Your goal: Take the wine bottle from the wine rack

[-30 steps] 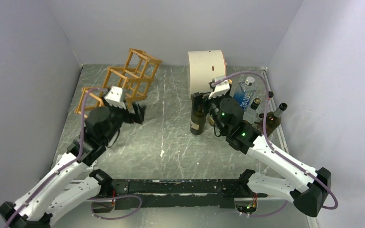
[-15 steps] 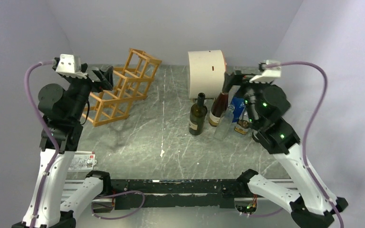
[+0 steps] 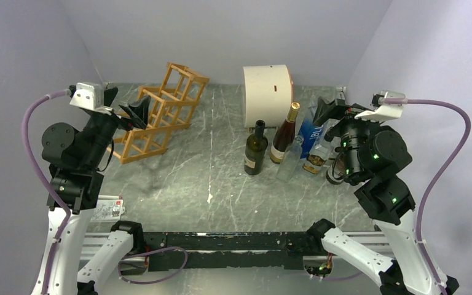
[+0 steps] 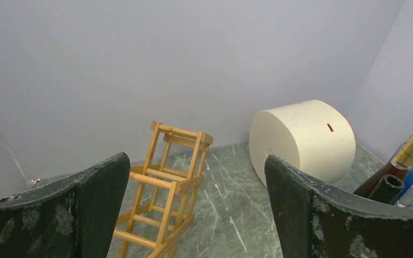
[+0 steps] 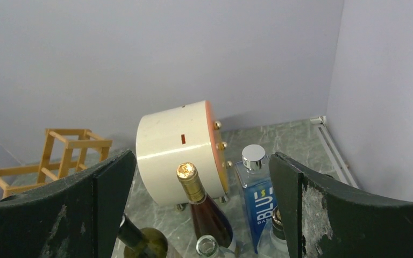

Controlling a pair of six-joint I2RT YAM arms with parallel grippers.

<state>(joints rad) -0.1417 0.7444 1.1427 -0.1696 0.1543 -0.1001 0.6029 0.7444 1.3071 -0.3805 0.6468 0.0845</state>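
Note:
The wine rack point(image 3: 163, 114) point(image 4: 156, 180), an orange-brown stick frame, stands at the back left, and I see nothing in its cells. A dark green wine bottle point(image 3: 255, 149) point(image 5: 140, 242) stands upright on the table to the right of the middle. My left gripper point(image 3: 134, 110) point(image 4: 196, 215) hangs open in the air above the rack's near side, holding nothing. My right gripper point(image 3: 327, 110) point(image 5: 201, 209) is raised above the group of bottles, open and empty.
A cream drum point(image 3: 267, 92) point(image 5: 180, 142) lies at the back. Beside the green bottle stand a gold-foiled red bottle point(image 3: 284, 135) point(image 5: 207, 215), a clear bottle point(image 3: 290, 158), a blue bottle point(image 3: 310, 132) point(image 5: 258, 201) and others. A small card point(image 3: 107, 209) lies near the left arm's base.
Both arms have lifted up and back from the table. The right gripper has come away from the dark green bottle, which stays standing. The left gripper has risen off the rack.

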